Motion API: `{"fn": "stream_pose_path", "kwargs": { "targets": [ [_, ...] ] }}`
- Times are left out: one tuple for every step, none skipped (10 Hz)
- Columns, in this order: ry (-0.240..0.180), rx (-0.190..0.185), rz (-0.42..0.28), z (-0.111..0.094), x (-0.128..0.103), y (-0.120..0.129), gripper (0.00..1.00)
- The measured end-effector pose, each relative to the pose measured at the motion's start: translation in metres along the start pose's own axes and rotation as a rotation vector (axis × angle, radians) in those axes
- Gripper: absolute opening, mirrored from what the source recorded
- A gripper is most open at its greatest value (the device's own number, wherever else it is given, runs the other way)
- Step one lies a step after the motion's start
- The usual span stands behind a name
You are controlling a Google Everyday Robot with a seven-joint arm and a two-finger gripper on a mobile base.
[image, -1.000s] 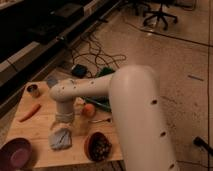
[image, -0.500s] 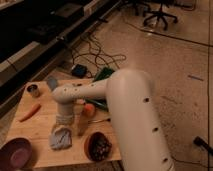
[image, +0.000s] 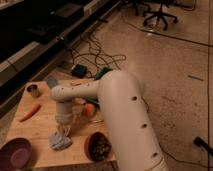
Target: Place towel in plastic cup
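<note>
The towel (image: pixel 60 141), a small crumpled blue-grey cloth, lies on the wooden table (image: pixel 42 125) near its front edge, between two bowls. My gripper (image: pixel 64 130) points down at a slant at the towel's top edge and seems to touch it. The white arm reaches in from the lower right and hides the table's right side. The plastic cup (image: pixel 51 81), a small blue-grey tumbler, stands upright at the table's far edge, well behind the gripper.
A shiny metal can (image: pixel 33 90) stands at the far left, with a carrot (image: pixel 30 112) in front of it. A purple bowl (image: pixel 15 152) sits front left, a brown bowl (image: pixel 98 146) front right. An orange fruit (image: pixel 89 110) lies under the arm. Cables cover the floor behind.
The gripper has come down a little onto the towel's top edge. The towel, cup and other objects have stayed in place.
</note>
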Motion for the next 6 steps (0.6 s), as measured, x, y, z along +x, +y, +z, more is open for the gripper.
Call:
{"fn": "stream_pose_path", "kwargs": {
  "targets": [
    [-0.006,-0.009,0.040,-0.001,0.003,0.004,0.01],
    [-0.007,-0.009,0.064,-0.007,0.003,0.005,0.00],
    [-0.003,0.005,0.081,-0.021,0.001,0.005,0.00],
    [0.002,0.015,0.084,-0.032,-0.002,0.005,0.00],
    [0.014,0.033,0.085,-0.052,-0.007,0.003,0.00],
    [0.025,0.051,0.082,-0.074,-0.014,0.001,0.00]
  ]
}}
